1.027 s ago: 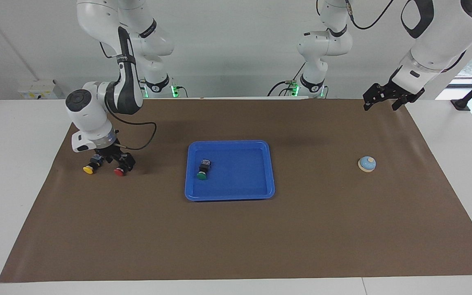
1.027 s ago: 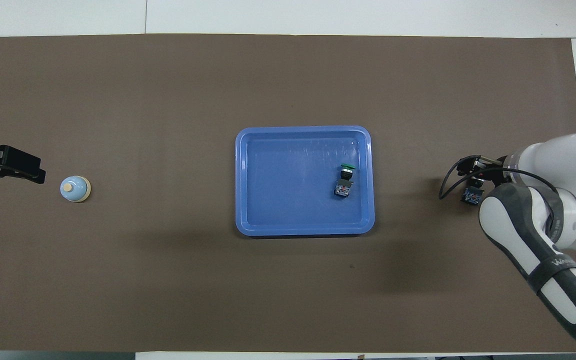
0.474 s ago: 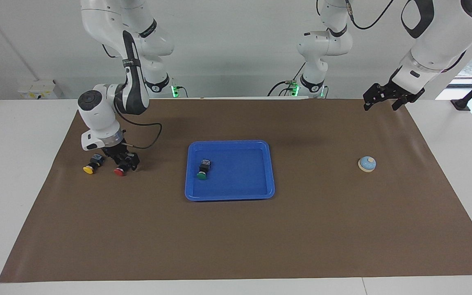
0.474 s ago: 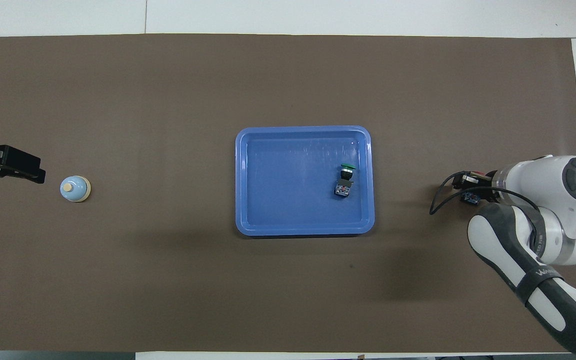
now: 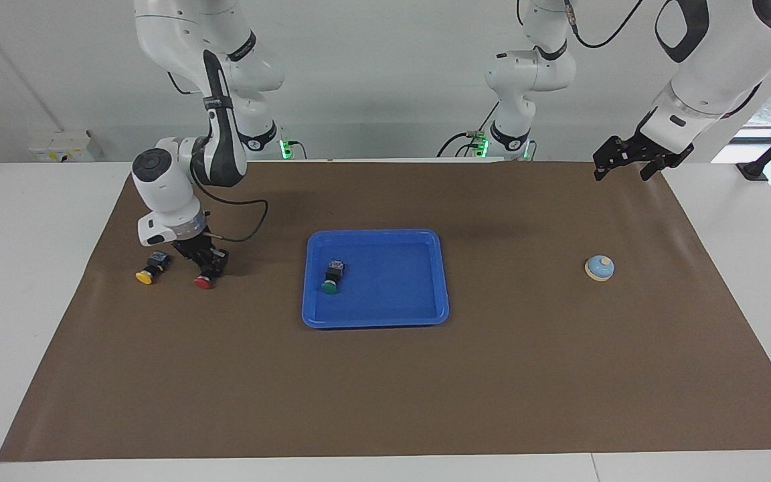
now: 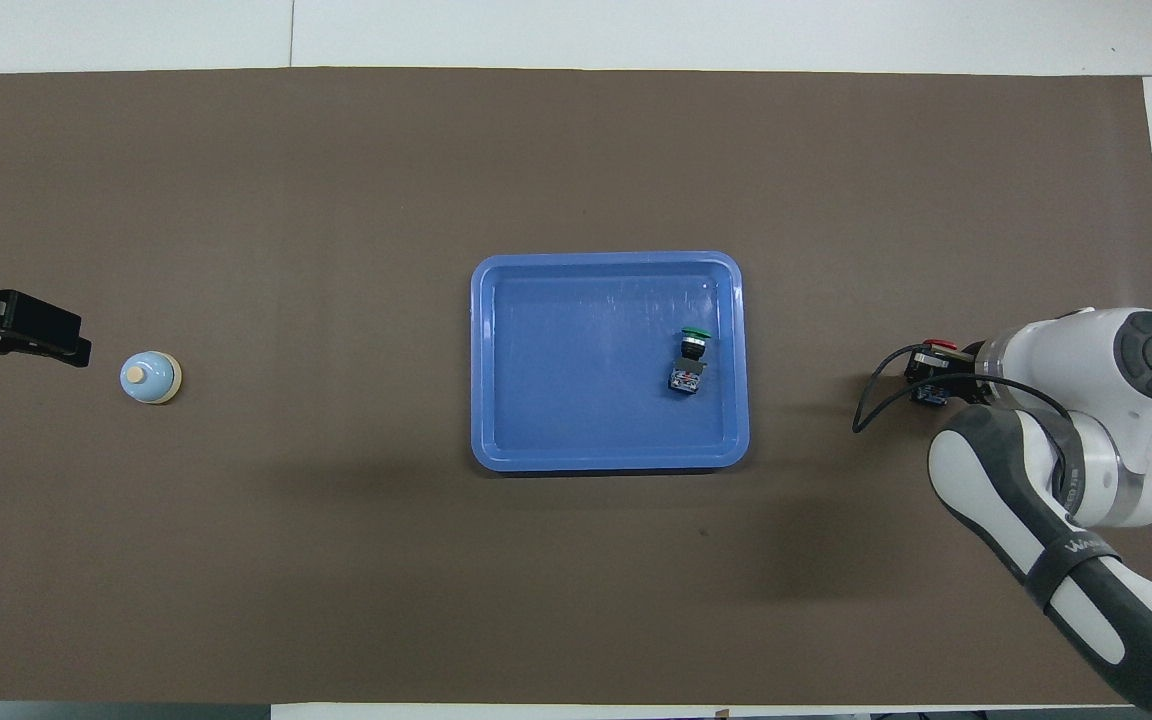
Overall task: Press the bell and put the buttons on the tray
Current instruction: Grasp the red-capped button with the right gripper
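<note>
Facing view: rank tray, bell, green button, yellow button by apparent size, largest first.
1. tray, by far the largest.
2. bell.
3. green button and yellow button: they look alike, so no ranking between them.

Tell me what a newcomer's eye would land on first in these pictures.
The blue tray in the middle of the brown mat, with the green button lying in it. Next, the right gripper down on the red button toward the right arm's end, the yellow button beside it. The bell sits alone toward the left arm's end.
</note>
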